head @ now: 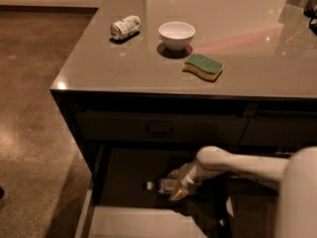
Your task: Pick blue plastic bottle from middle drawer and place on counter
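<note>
The blue plastic bottle (159, 186) lies on its side on the dark floor of the open middle drawer (138, 223), its cap pointing left. My gripper (176, 185) is down inside the drawer at the bottle's right end, right against it. The white arm reaches in from the right. The glossy grey-brown counter (148, 63) is above the drawers.
On the counter are a dented silver can (125, 27) lying on its side, a white bowl (177, 34) and a green-and-yellow sponge (203, 66). A dark-fronted drawer with a black handle (158, 131) is shut above the open one. Brown floor lies to the left.
</note>
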Controlling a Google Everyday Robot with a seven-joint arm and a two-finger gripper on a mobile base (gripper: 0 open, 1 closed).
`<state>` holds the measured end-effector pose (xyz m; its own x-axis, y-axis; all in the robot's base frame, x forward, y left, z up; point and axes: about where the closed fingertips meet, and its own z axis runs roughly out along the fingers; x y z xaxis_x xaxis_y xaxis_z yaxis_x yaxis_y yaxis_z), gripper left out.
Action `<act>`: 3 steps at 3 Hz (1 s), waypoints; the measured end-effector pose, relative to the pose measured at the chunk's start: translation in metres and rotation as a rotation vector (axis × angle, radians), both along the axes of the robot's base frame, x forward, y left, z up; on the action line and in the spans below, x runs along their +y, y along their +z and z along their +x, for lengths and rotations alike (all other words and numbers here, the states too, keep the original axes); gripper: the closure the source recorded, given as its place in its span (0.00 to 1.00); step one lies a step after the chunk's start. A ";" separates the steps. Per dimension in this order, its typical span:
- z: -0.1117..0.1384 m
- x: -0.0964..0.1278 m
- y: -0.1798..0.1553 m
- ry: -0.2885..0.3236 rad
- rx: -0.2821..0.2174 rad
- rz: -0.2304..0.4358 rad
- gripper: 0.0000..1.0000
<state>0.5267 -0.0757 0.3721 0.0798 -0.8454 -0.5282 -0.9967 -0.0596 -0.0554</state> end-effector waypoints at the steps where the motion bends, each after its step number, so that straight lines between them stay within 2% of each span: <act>1: -0.008 0.000 0.039 0.008 -0.059 0.180 0.88; 2: -0.025 -0.014 0.101 0.020 -0.179 0.293 1.00; 3: -0.049 -0.032 0.162 0.014 -0.283 0.296 1.00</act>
<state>0.4779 -0.1078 0.5338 0.2672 -0.6581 -0.7039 -0.9389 -0.0134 -0.3439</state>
